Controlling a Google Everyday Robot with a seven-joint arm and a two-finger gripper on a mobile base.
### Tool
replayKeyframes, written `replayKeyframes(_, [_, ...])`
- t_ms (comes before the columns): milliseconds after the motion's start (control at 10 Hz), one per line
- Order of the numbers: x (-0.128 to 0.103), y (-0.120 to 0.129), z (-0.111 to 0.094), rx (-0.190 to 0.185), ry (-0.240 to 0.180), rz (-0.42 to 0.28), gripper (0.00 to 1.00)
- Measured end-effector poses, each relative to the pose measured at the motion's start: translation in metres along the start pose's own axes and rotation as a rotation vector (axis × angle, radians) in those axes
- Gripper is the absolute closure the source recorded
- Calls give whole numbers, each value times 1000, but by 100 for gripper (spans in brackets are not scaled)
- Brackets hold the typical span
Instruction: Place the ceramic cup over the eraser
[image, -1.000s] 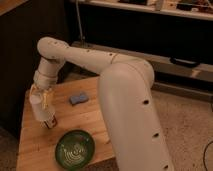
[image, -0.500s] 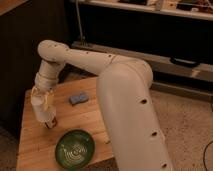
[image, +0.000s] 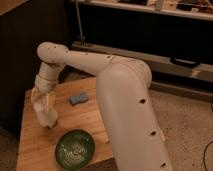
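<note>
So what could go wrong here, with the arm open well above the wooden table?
The gripper hangs at the table's left side with its open fingers well above the wood. The eraser cannot be made out under it, so the cup may sit beside it or tilt on its edge. The green plate lies close in front; a sideways slip could knock it. The big arm hides part of the table, so a bump there might go unseen.

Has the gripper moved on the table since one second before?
No. The gripper, now open, stays at the same spot left of the blue pad and behind the green plate.
</note>
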Motion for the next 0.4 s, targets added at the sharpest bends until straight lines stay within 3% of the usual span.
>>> replayKeyframes(400, [3, 8, -10, 24, 4, -8, 20])
